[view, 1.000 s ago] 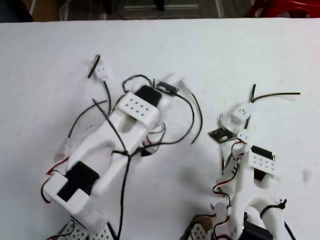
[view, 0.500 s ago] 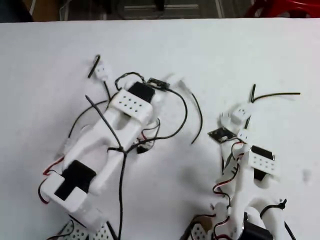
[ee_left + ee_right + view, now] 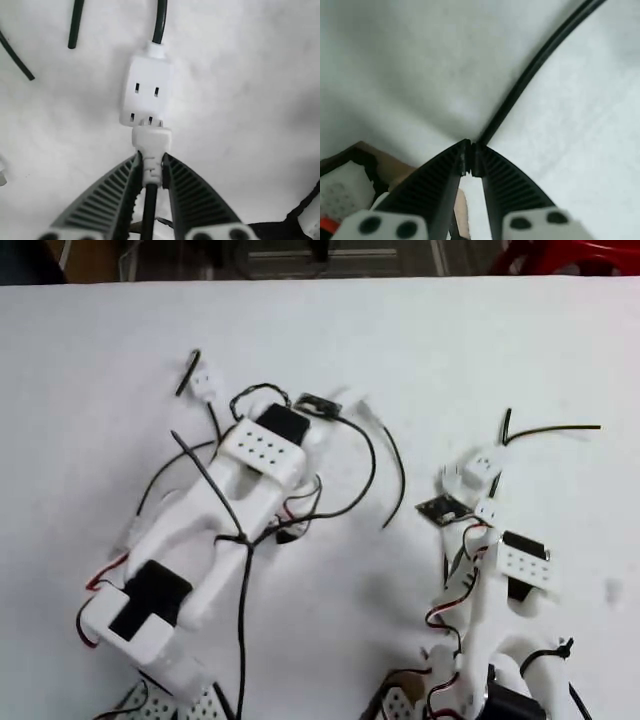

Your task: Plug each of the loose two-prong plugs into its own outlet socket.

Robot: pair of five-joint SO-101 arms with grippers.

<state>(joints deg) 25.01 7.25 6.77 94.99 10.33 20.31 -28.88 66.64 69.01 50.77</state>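
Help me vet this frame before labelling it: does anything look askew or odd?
The white two-prong plug in the left claw meets the white outlet block off-centre: its metal prongs show bare beside the nearest slot pair, so it looks not fully seated.

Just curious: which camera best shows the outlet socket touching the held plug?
Left wrist view: the outlet socket faces it, slots clear, plug at its edge. The high view gives a small pale shape beside the arm.
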